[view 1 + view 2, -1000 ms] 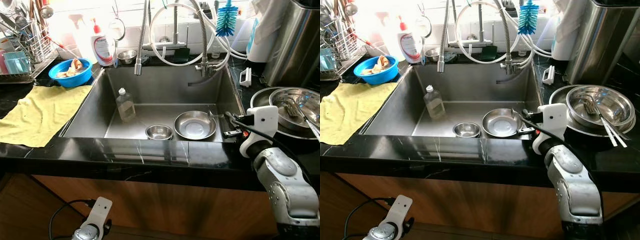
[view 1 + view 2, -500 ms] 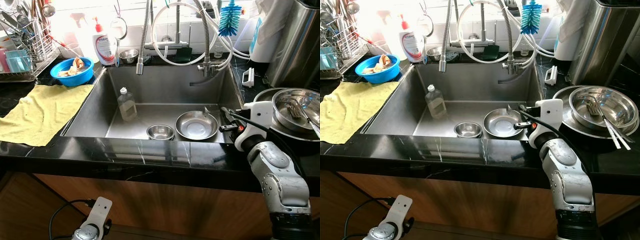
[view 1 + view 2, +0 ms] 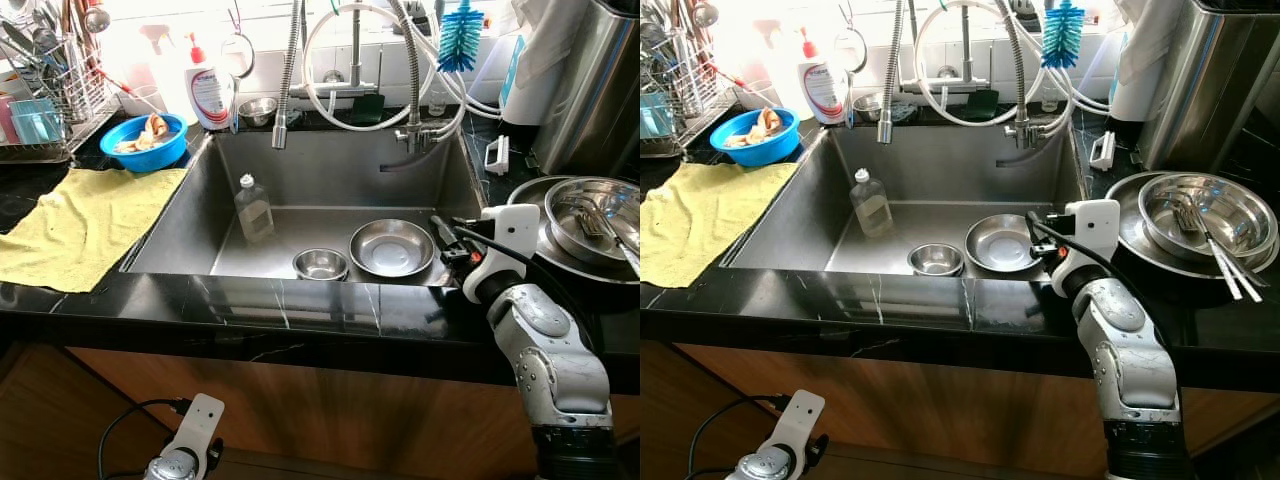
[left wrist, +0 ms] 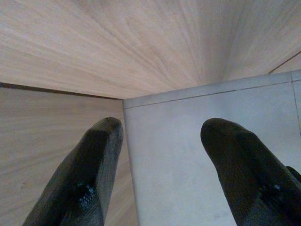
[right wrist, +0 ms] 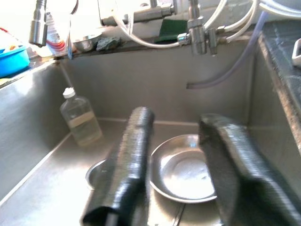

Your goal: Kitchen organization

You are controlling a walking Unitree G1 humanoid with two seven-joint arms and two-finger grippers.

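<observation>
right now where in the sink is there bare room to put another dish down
The sink floor is bare behind the steel plate and small bowl, right of the bottle. The front is crowded: bowl and plate sit side by side, with the right tool at the plate's right edge.

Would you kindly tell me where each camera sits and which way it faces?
Left and right eye views: on the head, looking down at the sink; right gripper at its right edge.
Left wrist view: low, facing cabinet wood; left gripper open.
Right wrist view: above the sink, facing the plate and bottle, shared with the eye views.
</observation>
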